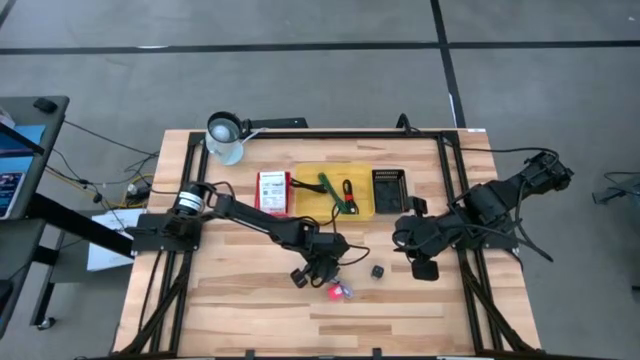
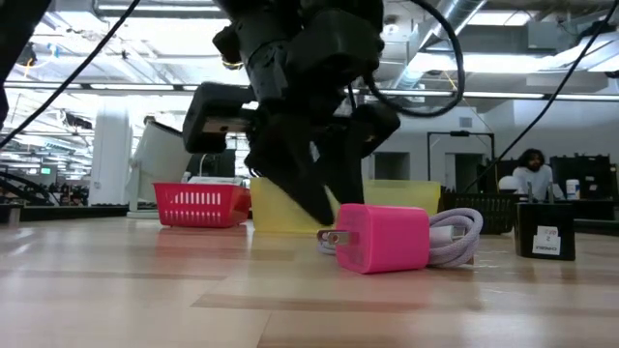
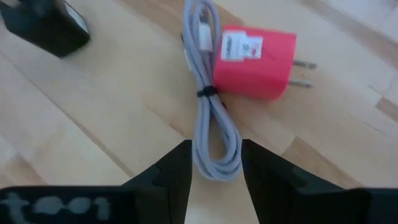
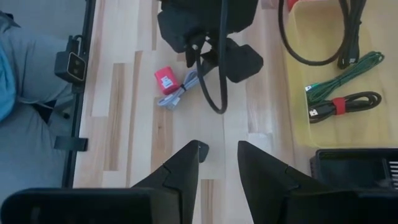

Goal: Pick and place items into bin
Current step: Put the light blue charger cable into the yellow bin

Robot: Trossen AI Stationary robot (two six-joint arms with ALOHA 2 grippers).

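A pink-red wall charger (image 3: pixel 255 56) with a bundled grey cable (image 3: pixel 208 99) lies flat on the wooden table; it also shows in the high view (image 1: pixel 337 291) and the low view (image 2: pixel 382 237). My left gripper (image 3: pixel 216 152) is open and low over the table, with one finger on each side of the cable's looped end. A tiny black cube (image 1: pixel 378 271) sits on the table to the right of the charger. The yellow bin (image 1: pixel 306 172) holds green and black cables (image 4: pixel 339 93). My right gripper (image 4: pixel 217 152) is open and empty, right of the cube. My left gripper's fingers (image 3: pixel 177 168) come slanting down and stand on either side of the cable's looped end (image 3: pixel 217 165), the end away from the charger. I cannot tell whether they touch it. Cable and charger lie flat on the table.
A red basket (image 1: pixel 272 192) stands left of the yellow bin and a black basket (image 1: pixel 389 190) right of it. A lamp (image 1: pixel 226 135) stands at the far left corner. A person (image 2: pixel 530 174) is in the room beyond. Bare wood lies toward the near edge.
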